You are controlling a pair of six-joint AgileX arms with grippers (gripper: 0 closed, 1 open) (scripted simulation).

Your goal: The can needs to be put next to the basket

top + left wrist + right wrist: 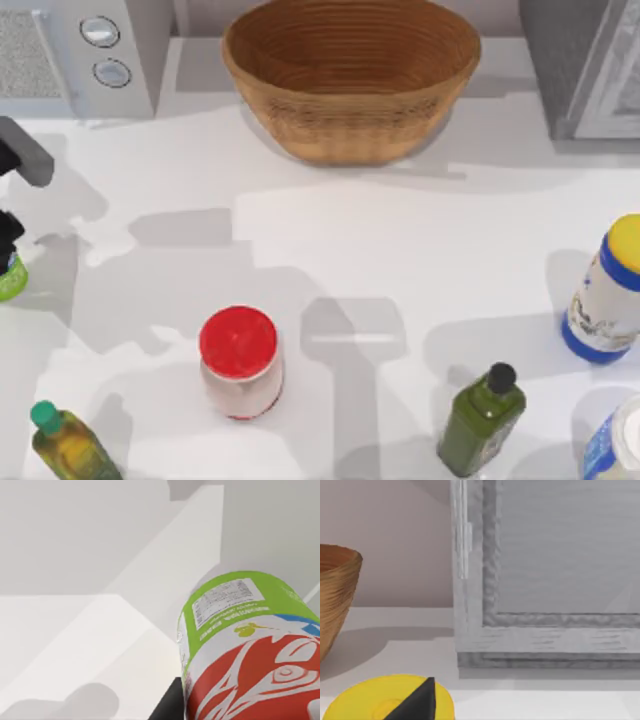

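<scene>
The small drink can with the red and white label and green band [245, 655] fills the lower right of the left wrist view, very close to the camera and tilted. In the top view just a bit of its green band [10, 278] peeks in at the far left edge, under the dark left gripper [8, 235]. The left arm reaches in from that left edge. I cannot tell if its fingers are clenched on the can.

The big round tan wicker basket [350, 75] sits at the top middle of the white bench [400, 260], well apart from the can.

The right wrist view shows the basket's side [335, 600] at its left, a yellow lid [375, 697] with a dark finger tip [417, 702] over it, and a grey cabinet [550, 575] behind.
</scene>
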